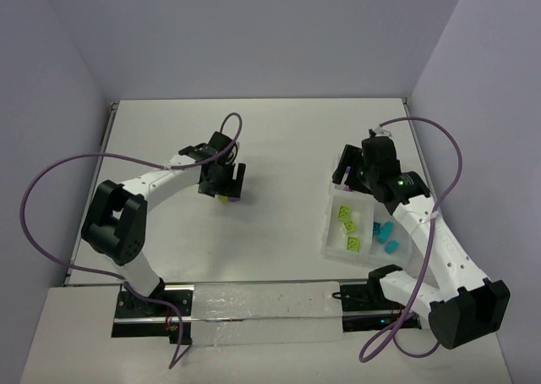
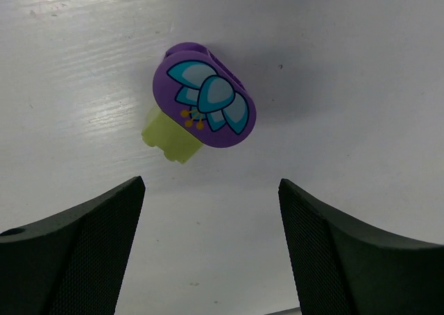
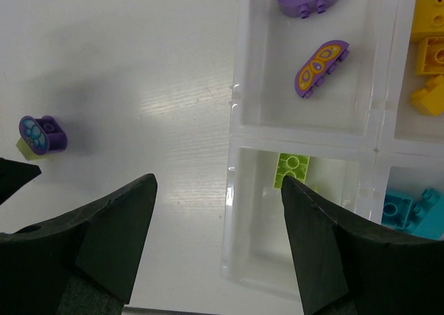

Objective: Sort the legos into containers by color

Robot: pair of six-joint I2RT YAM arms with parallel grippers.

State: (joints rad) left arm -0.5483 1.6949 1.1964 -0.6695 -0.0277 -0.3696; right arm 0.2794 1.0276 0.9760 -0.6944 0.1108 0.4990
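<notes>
A purple rounded lego with a teal flower print is joined to a lime green lego and lies on the white table. My left gripper is open and empty just above this pair; the pair also shows in the right wrist view and, partly hidden, under the left gripper in the top view. My right gripper is open and empty over the left edge of the translucent tray. The tray holds purple legos, orange-yellow legos, lime green legos and teal legos in separate compartments.
A clear flat strip with black brackets lies along the near edge between the arm bases. Purple cables loop beside both arms. Grey walls close the table on three sides.
</notes>
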